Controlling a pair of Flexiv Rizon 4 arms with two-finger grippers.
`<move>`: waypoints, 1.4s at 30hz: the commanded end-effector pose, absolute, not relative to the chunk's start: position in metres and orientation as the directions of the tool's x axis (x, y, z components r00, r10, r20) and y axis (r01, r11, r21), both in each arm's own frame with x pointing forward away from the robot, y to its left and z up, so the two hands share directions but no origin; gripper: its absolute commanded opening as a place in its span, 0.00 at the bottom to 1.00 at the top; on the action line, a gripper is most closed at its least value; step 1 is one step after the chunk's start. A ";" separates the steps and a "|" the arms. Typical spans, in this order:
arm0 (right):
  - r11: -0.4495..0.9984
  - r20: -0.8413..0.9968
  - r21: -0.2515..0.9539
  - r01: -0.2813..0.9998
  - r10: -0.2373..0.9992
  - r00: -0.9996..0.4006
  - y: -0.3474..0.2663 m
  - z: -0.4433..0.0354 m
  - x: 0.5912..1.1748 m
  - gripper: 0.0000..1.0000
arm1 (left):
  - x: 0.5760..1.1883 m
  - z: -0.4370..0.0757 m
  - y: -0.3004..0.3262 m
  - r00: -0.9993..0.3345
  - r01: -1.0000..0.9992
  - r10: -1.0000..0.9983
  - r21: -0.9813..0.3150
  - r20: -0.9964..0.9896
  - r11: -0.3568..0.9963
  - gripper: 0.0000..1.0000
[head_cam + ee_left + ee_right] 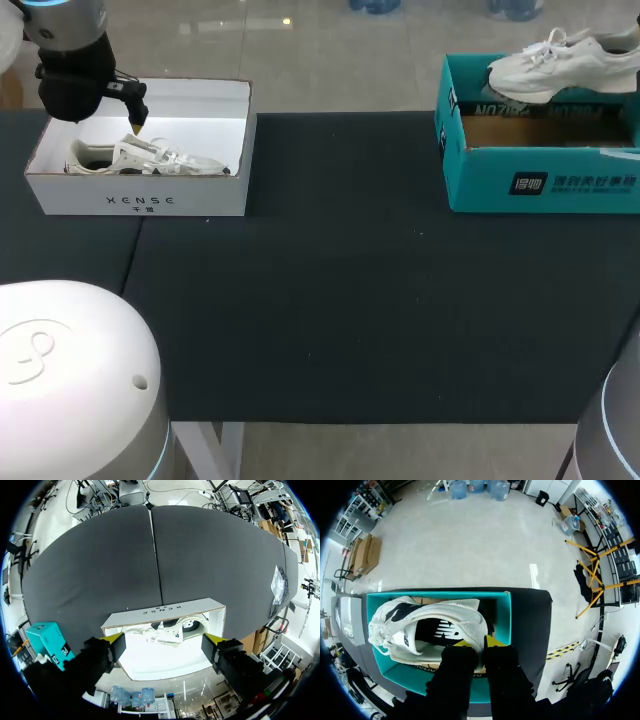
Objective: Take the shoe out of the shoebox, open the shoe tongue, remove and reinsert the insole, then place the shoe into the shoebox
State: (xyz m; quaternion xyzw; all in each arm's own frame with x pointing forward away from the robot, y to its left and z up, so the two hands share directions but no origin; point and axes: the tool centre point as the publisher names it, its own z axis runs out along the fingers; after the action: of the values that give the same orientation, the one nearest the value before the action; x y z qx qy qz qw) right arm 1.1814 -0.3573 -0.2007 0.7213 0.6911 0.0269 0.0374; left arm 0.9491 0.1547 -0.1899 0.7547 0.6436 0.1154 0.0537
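A white sneaker (560, 62) hangs tilted over the open teal shoebox (540, 182) at the table's far right. In the right wrist view my right gripper (481, 643) is shut on the rim of that sneaker (420, 625) at the shoe opening, above the teal box (503, 620). Its dark insole shows inside. At the far left, a white shoebox (140, 200) holds a second pale shoe (140, 158). My left gripper (135, 122) hovers just above it, open. In the left wrist view the left gripper (165, 640) has its yellow fingers spread over the white box (165, 611) and the shoe (175, 630).
The black tabletop (330, 290) stretches between the two boxes. A seam (155, 555) runs across the mat in front of the white box. My arms' white bases (70, 380) rise at the near corners.
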 end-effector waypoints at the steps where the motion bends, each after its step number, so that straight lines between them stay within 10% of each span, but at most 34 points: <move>1: -0.045 -0.027 0.105 0.993 0.998 0.048 -0.361 -0.121 1.170 0.00 | 0.948 -0.190 0.155 0.145 0.958 0.984 0.232 0.107 -0.167 1.00; 14: -0.068 -0.035 0.146 0.987 0.997 0.074 -0.367 -0.044 1.167 0.00 | 0.948 -0.190 0.155 0.145 0.958 0.984 0.232 0.107 -0.167 1.00; 42: -0.082 -0.049 0.116 0.990 0.995 0.089 -0.324 -0.053 1.121 0.00 | 0.948 -0.190 0.155 0.145 0.958 0.984 0.232 0.107 -0.167 1.00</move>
State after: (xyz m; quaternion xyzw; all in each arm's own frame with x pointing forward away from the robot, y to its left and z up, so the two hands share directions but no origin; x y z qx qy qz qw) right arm 1.1535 -0.3507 -0.0520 0.7340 0.6775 0.0275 0.0391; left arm 0.9491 0.1546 -0.1898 0.7547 0.6435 0.1155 0.0538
